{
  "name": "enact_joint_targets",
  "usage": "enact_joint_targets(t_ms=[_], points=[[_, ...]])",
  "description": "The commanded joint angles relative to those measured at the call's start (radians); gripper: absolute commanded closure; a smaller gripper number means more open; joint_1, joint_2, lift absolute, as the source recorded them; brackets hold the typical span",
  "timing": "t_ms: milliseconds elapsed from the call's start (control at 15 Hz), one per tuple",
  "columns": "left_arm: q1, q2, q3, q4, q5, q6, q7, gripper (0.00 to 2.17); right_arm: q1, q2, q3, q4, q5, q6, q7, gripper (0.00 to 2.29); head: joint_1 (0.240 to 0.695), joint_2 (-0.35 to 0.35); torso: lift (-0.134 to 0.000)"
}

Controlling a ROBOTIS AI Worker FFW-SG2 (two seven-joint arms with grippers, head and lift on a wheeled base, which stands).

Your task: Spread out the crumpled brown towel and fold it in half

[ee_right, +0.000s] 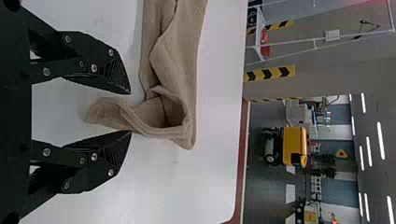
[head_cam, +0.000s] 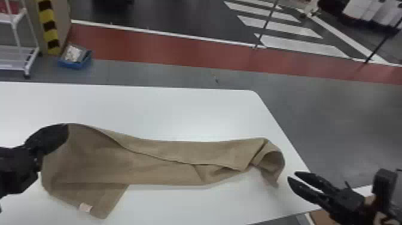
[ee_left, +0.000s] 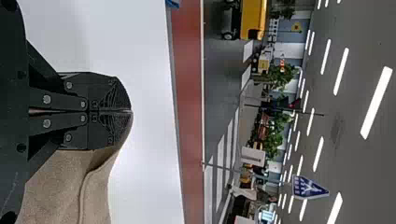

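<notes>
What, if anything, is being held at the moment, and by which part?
The left gripper holds the brown towel by the far edge of its left end; the open right gripper holds nothing.

- Your left gripper [head_cam: 64, 133] holds the towel [head_cam: 167, 152] at its left end.
- Your right gripper [head_cam: 293, 176], fingers parted, is near the towel's curled right end.
- The towel stretches sideways over your white table [head_cam: 179, 113], creased lengthwise.
- Beyond the table, you have a blue box [head_cam: 74, 64] on the floor [head_cam: 143, 73].
</notes>
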Motion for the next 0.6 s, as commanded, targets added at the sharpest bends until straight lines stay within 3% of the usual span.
enact_joint_targets(t_ms=[0, 267, 533], points=[[0.001, 0.001, 0.001, 0.005, 0.001, 0.000, -0.001, 2.06, 0.019, 0.021, 0.038, 0.008, 0.057, -0.077, -0.009, 0.70, 0.695, -0.350, -0.120], [-0.001, 0.001, -0.001, 0.019, 0.002, -0.003, -0.003, 2.06, 0.005, 0.027, 0.106, 0.077, 0.137, -0.184, -0.074, 0.70, 0.695, -0.350, -0.120], [0.005, 0.003, 0.004, 0.017, 0.002, -0.003, -0.004, 2.06, -0.033, 0.019, 0.129, 0.132, 0.166, -0.190, -0.090, 0.70, 0.695, -0.350, -0.120]])
